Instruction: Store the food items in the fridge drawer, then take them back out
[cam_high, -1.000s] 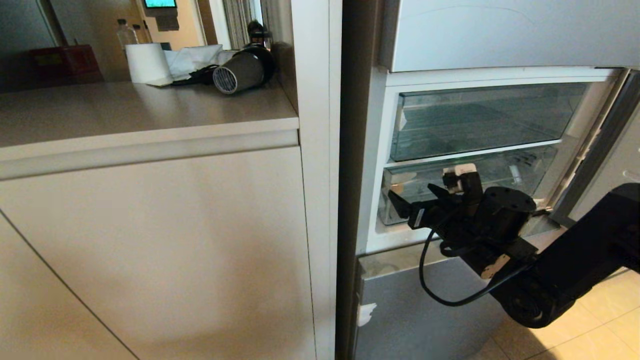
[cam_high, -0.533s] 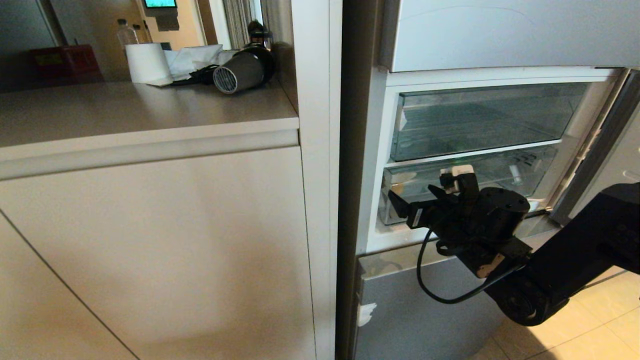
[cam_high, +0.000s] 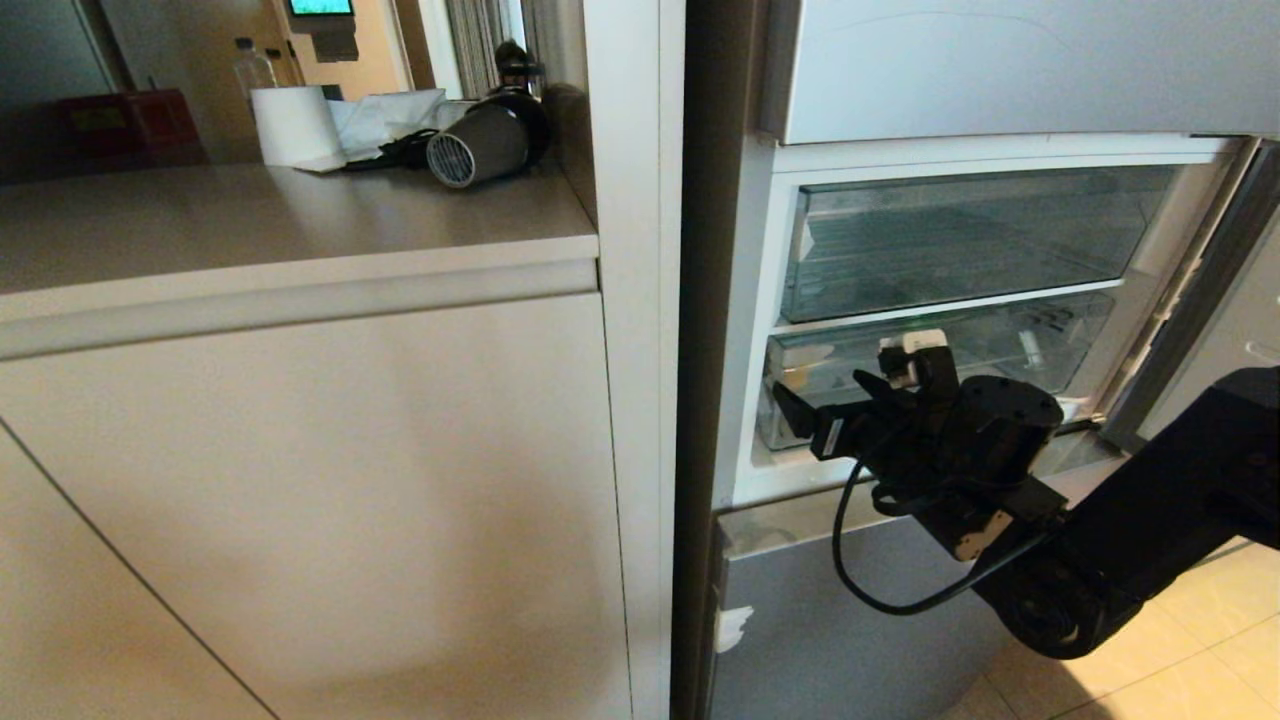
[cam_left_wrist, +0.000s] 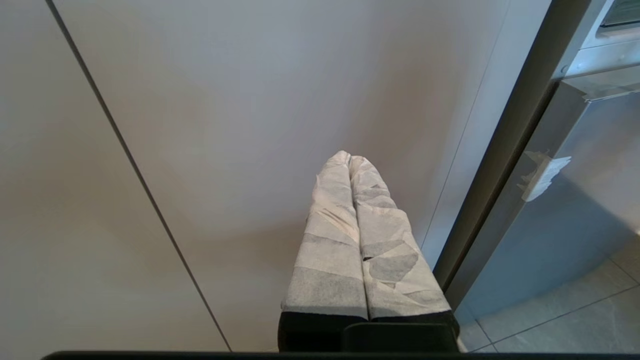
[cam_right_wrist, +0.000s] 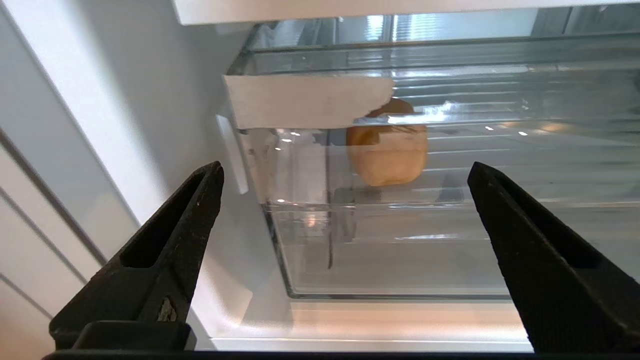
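The fridge drawer (cam_high: 1010, 340) is the lower of two see-through bins in the open fridge compartment, and it is pushed in. Through its front wall (cam_right_wrist: 400, 250) I see one food item, a tan-brown rounded lump (cam_right_wrist: 387, 150), lying on the ribbed floor near one end. A torn white tape strip (cam_right_wrist: 305, 100) sticks to the drawer's upper rim. My right gripper (cam_high: 822, 388) hovers just before that end of the drawer. Seen from the wrist, this gripper (cam_right_wrist: 346, 167) is open wide and empty. My left gripper (cam_left_wrist: 348, 156) is shut, its wrapped fingers facing the beige cabinet door.
An upper see-through bin (cam_high: 960, 240) sits above the drawer. The fridge's silver-blue lower panel (cam_high: 850, 640) is below my right arm, its open door edge (cam_high: 1195, 290) to the right. Left of the fridge, a counter (cam_high: 250, 230) holds a paper roll (cam_high: 295, 125) and a hair dryer (cam_high: 485, 140).
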